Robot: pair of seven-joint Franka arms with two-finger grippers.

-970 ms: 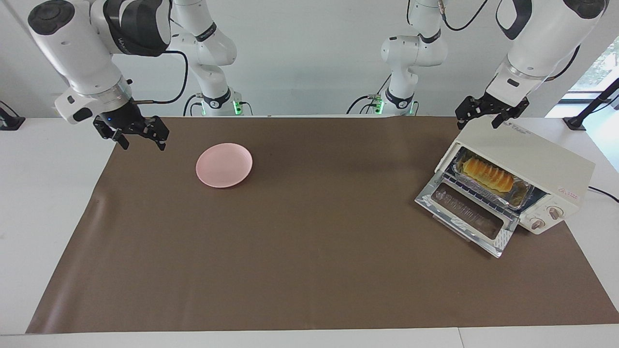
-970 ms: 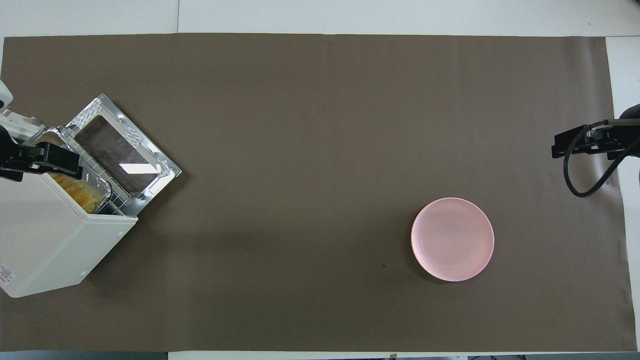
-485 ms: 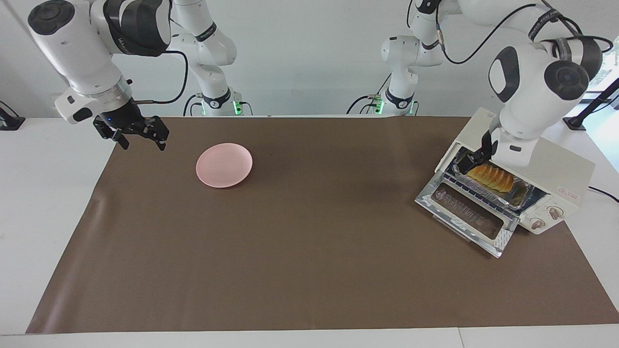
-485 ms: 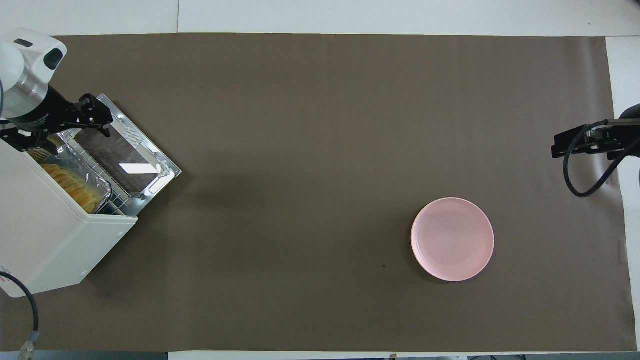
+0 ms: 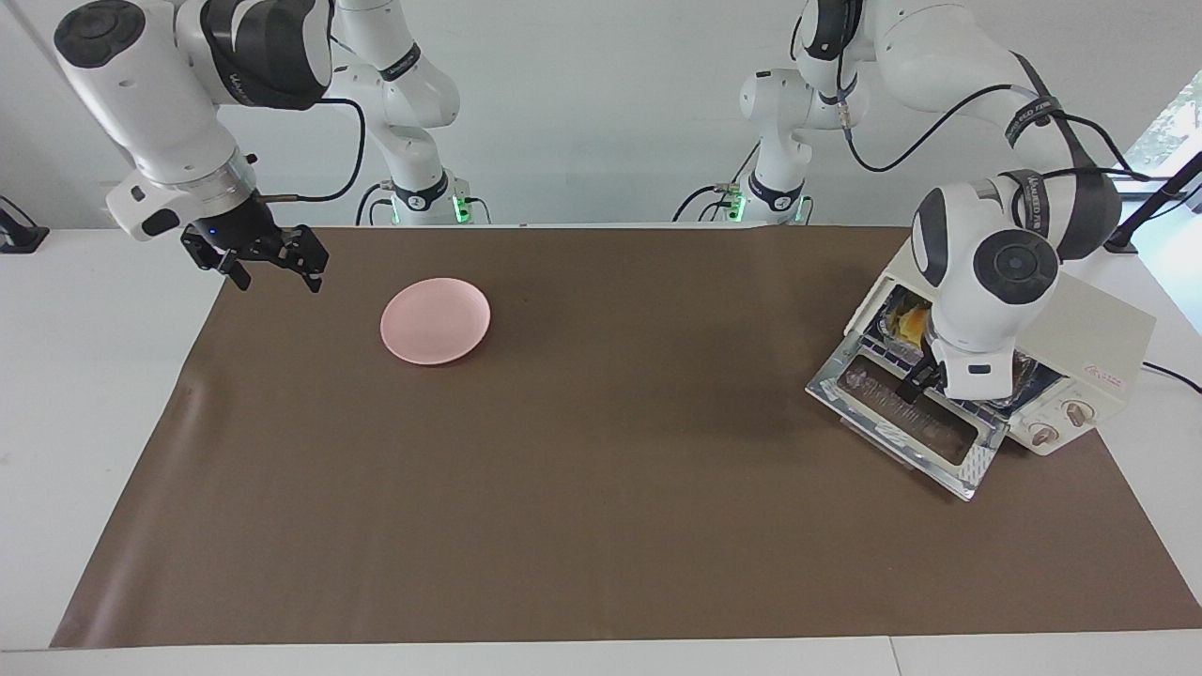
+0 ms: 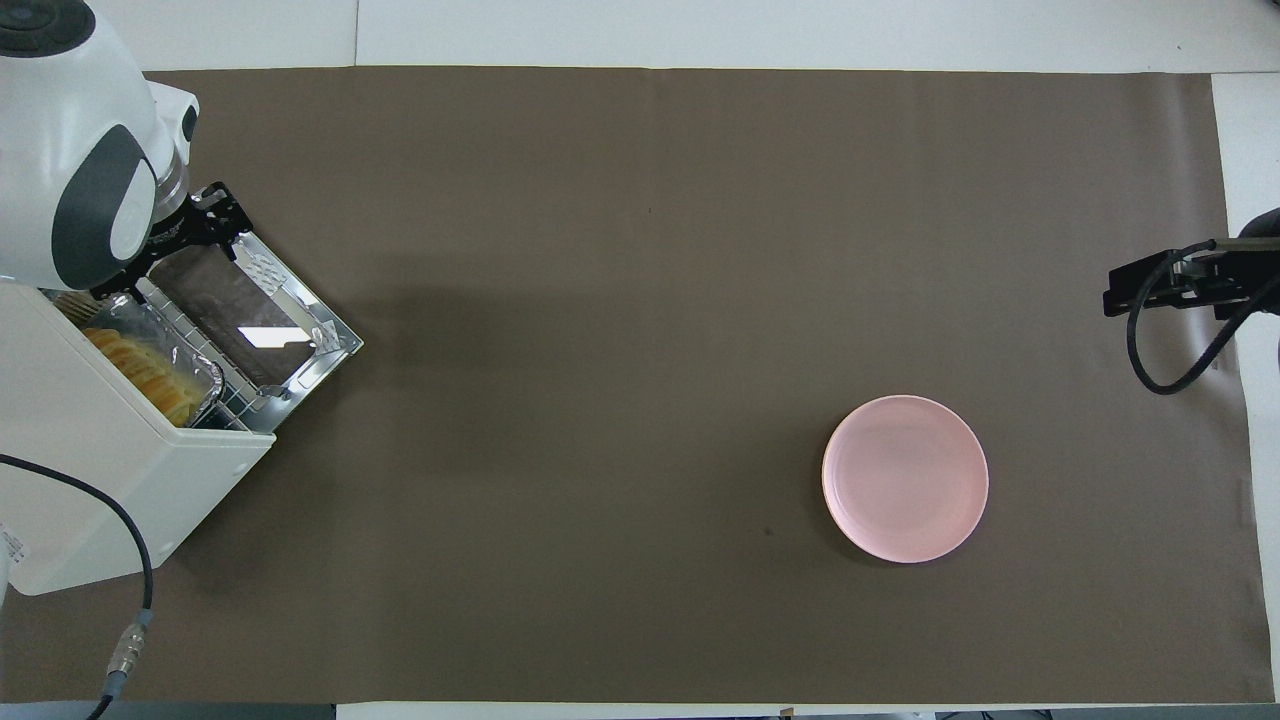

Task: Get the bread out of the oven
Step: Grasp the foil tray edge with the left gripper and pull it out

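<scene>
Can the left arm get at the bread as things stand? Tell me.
Probably yes: the oven door is down, the bread lies exposed in its foil tray, and the open left gripper hangs over the door.

No lettering on the oven [image 5: 1089, 324] or elsewhere is legible.

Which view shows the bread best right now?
The overhead view: the bread lies in its foil tray inside the open oven, most of its ridged top exposed. In the facing view the left arm covers nearly all of it; only one end shows, with the left gripper over the lowered door.
</scene>
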